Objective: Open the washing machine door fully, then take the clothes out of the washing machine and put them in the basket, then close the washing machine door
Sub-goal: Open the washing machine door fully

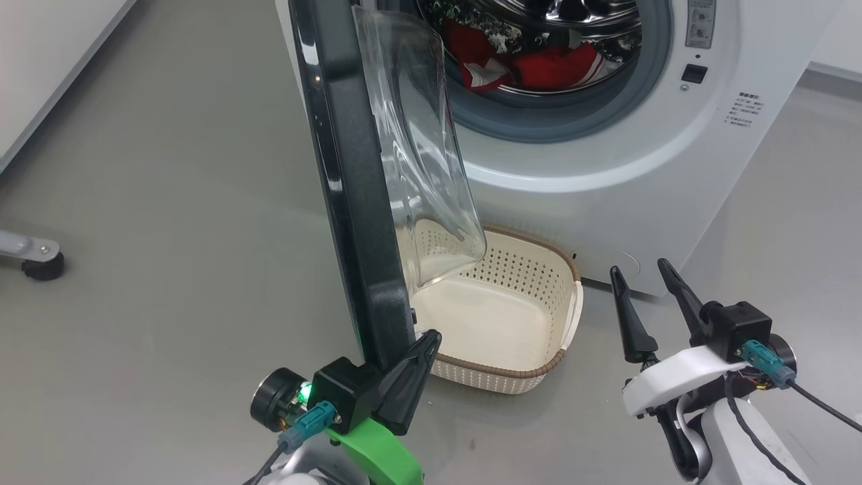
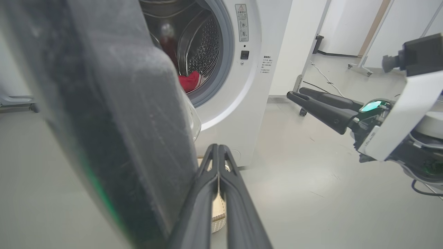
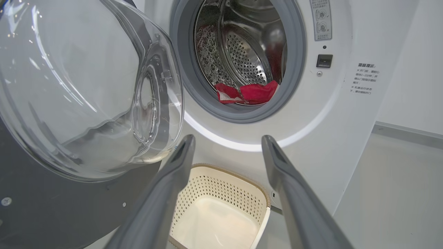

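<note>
Washing machine door (image 1: 350,202) stands swung out from the washing machine (image 1: 606,175) and shows nearly edge-on in the head view. Its glossy black rim faces left and its clear glass bowl (image 1: 417,135) bulges right, toward the grey-ringed drum mouth. Inside the steel drum the clothes (image 1: 545,67) lie low at the front, red with white trim, just behind the rubber ring. The basket (image 1: 498,374) sits on the floor (image 1: 168,202) close against the machine's front, below the drum mouth, and the glass bowl overhangs its left part.

The left hand (image 1: 421,347) is at the lower end of the washing machine door, just beside the black rim on the basket's side. Its two dark fingers are pressed together with nothing between them, and I cannot tell whether they touch the rim. The right hand (image 1: 638,267) hovers to the right of the basket with its fingers spread wide apart, holding nothing. In its own wrist view it points at the machine's front, with the basket between its fingers. Far left on the floor stands a small black caster (image 1: 40,264) on a grey leg.
</note>
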{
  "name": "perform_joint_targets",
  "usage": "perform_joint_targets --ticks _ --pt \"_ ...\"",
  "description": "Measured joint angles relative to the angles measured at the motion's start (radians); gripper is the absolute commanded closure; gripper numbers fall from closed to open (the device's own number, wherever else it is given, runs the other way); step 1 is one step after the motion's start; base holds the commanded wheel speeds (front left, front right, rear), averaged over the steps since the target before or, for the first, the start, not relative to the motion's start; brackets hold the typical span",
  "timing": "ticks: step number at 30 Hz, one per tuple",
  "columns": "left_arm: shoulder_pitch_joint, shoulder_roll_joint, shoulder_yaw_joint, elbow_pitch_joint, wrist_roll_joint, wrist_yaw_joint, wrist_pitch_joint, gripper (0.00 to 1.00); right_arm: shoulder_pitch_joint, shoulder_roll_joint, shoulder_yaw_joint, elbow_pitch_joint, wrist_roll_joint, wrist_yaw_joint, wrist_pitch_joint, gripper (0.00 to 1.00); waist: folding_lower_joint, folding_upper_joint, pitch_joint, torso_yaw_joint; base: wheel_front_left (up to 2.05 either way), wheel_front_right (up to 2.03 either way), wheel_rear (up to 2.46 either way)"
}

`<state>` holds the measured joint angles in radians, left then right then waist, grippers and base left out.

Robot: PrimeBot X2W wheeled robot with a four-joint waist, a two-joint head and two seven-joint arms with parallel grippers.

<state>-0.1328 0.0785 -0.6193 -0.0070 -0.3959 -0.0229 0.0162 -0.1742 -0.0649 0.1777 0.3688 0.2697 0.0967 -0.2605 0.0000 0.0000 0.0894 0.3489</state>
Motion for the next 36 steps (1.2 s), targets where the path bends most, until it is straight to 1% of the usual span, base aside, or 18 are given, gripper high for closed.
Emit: perform_joint_targets --ticks 3,5,15,19,25,32,36 --pt "0.0 0.001 0.003 0.005 0.0 0.001 -0.002 1.0 0.0 0.0 -0.002 0.004 -0.001 0.006 0.0 0.0 0.0 0.0 0.0 0.003 0.0 0.0 0.0" --pt "0.0 0.001 0.009 0.009 0.0 0.009 -0.01 1.0 0.0 0.0 -0.005 0.006 -0.001 0.006 0.0 0.0 0.0 0.0 0.0 0.005 0.0 0.0 0.0" --pt "0.006 0.001 0.02 0.02 -0.001 0.011 -0.022 1.0 0.0 0.002 -0.032 0.009 -0.013 0.007 0.0 0.0 0.0 0.0 -0.007 0.027 0.0 0.0 0.0" --pt "0.016 0.001 0.035 0.023 -0.002 0.022 -0.031 1.0 0.0 0.002 -0.033 0.01 -0.017 0.008 0.0 0.0 0.0 0.0 -0.009 0.034 0.0 0.0 0.0" --pt "0.033 0.006 0.072 0.031 -0.013 0.055 -0.04 1.0 0.0 0.002 -0.034 0.009 -0.021 0.008 0.0 0.0 0.0 0.0 -0.013 0.044 0.0 0.0 0.0" --pt "0.036 0.039 0.129 0.036 -0.015 0.077 -0.053 1.0 0.0 0.003 -0.041 0.005 -0.025 0.013 0.0 0.0 0.0 0.0 -0.012 0.056 0.0 0.0 0.0" --pt "0.041 0.048 0.174 0.04 -0.017 0.094 -0.063 1.0 0.0 0.003 -0.042 0.005 -0.026 0.015 0.0 0.0 0.0 0.0 -0.01 0.059 0.0 0.0 0.0"
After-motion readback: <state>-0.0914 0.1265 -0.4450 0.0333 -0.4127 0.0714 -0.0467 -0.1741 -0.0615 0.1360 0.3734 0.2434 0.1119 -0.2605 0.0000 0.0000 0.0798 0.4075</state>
